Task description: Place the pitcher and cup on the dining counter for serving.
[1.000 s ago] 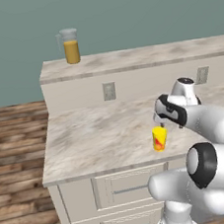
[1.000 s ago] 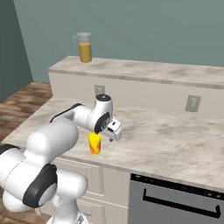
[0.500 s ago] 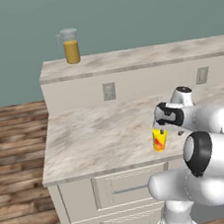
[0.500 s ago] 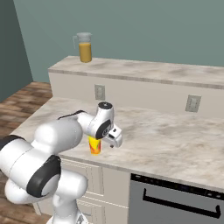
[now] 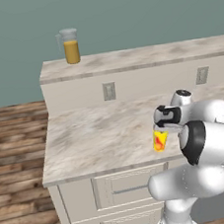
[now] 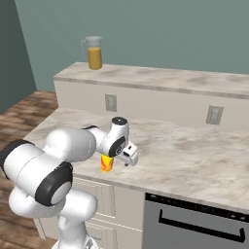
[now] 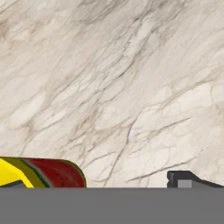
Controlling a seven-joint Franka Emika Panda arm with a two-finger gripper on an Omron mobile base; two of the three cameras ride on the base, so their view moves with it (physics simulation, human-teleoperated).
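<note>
**Q:** Jaws: how do they stand, and what has just changed?

**A:** Spread wide and holding nothing. Over the last second the white robot arm (image 6: 73,146) has lowered them a little toward the front edge of the lower beige marble bench (image 5: 97,135). They are now right at the small yellow tumbler with red-orange markings (image 5: 160,140), which has moved slightly.

**Q:** Is the tumbler between them?

**A:** Not squarely. In the hand view its rim (image 7: 43,173) lies off to one side, and one dark fingertip (image 7: 188,179) shows on the other.

**Q:** What does this mean for the task?

**A:** The clear glass pitcher of orange liquid (image 5: 70,47) already stands at the left end of the raised marble bench on the cream half-wall (image 5: 142,58). The tumbler probably comes next, once the jaws are centred on it.
</note>
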